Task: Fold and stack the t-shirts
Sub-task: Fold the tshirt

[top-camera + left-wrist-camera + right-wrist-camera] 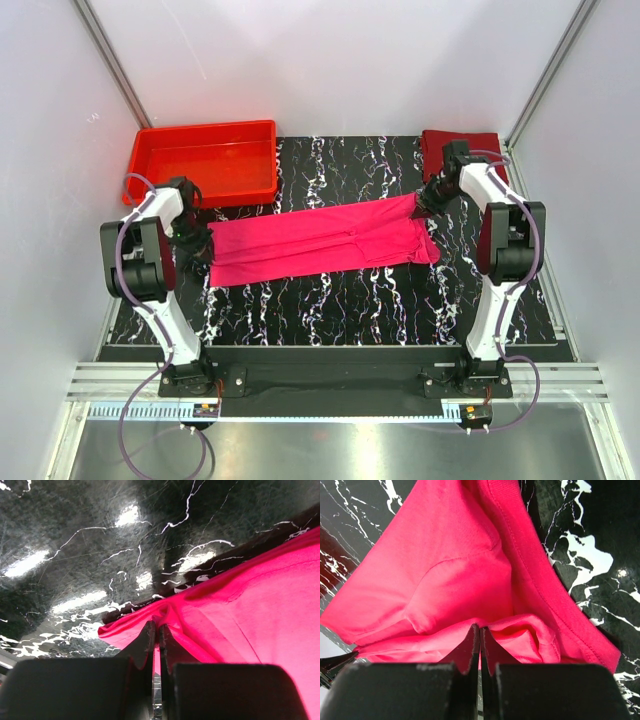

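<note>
left pincer (156,629): mine, jaws squeezed together with only a sliver between the tips, pink cloth pinched there.
left grip spot: left end of the pink t-shirt (320,243); the fabric bunches into small folds right at my tips, and the edge beside them sits raised, with a shadow under it.
right pincer (480,629): also mine, jaws closed tight on a puckered bit of the same shirt.
right grip spot: far-right corner of the shirt; a stitched hem runs down the right side of my wrist view.
pink t-shirt, place: middle of the marble mat (330,300), drawn out as a long band between my two arms.
pink t-shirt, lie: slanted, left end nearer, right end farther; the near-right corner spreads wider on the mat.
pink t-shirt, shape: looks doubled lengthwise, a few creases mid-band; can't tell the layer count.
maroon t-shirt (433,150): far right corner of the mat, a compact dark pile, partly hidden behind my right arm.
maroon vs pink: near each other, apart; neither pincer touches the maroon one.
red tray (200,127): far left, rigid plastic, just beyond my left arm; its near wall is close to the pink shirt's left end but not touching.
stack: not made, the shirts lie in separate spots.
</note>
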You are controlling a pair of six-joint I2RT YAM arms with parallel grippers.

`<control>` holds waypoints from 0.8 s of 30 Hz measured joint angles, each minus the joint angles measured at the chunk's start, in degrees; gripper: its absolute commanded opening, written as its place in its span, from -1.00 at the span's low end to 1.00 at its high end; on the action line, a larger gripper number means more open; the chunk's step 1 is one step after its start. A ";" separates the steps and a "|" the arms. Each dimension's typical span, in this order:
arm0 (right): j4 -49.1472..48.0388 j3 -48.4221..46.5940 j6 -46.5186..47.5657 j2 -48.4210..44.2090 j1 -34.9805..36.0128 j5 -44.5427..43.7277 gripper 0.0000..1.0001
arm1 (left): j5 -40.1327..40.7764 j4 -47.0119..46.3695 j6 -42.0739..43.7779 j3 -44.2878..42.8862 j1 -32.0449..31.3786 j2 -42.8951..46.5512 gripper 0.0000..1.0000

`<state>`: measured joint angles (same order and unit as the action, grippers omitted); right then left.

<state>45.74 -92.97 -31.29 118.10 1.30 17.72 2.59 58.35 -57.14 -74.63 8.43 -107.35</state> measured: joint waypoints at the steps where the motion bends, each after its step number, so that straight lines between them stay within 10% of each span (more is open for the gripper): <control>1: -0.07 -0.04 0.00 0.22 0.00 -0.02 -1.00 | 0.00 0.02 0.00 -0.09 0.00 -0.15 -1.00; 11: -0.02 -0.28 0.02 1.57 -0.31 -0.04 -0.96 | 0.04 0.17 0.24 -1.66 0.00 -1.29 -0.54; 16: 1.46 -4.35 1.86 3.91 -0.33 -1.20 -0.25 | 0.46 0.57 0.63 -2.45 0.02 -1.03 0.35; 24: 7.13 -9.84 8.04 1.36 2.78 -6.47 0.16 | 5.35 1.53 6.16 -2.47 -1.40 12.61 0.50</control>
<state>52.86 -102.80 -23.24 119.46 4.08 11.25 7.94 59.88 -50.98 -77.10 7.03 -94.74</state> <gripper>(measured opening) 0.576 0.747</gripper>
